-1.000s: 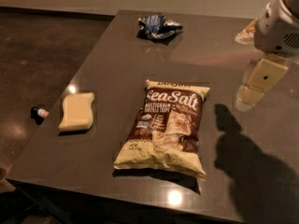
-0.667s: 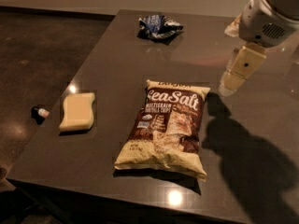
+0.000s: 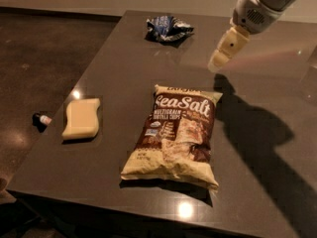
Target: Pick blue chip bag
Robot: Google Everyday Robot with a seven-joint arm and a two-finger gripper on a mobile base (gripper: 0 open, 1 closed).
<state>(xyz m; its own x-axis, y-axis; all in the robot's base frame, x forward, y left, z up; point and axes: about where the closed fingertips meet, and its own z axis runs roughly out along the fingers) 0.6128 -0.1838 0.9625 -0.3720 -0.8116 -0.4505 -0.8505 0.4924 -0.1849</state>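
The blue chip bag (image 3: 168, 29) is a small crumpled dark-blue foil bag with white marks, lying at the far end of the dark table (image 3: 124, 83). The gripper (image 3: 224, 51) hangs above the table at the upper right, cream-coloured below a white wrist. It is to the right of the blue bag and a little nearer to me, apart from it and holding nothing that I can see.
A large brown-and-cream "Sea Salt" chip bag (image 3: 176, 134) lies in the middle of the table. A pale yellow sponge (image 3: 81, 118) lies near the left edge. A small dark object (image 3: 41, 119) sits on the floor beyond that edge.
The gripper has moved left and toward the far end of the table, closer to the blue chip bag. The objects on the table have not moved.
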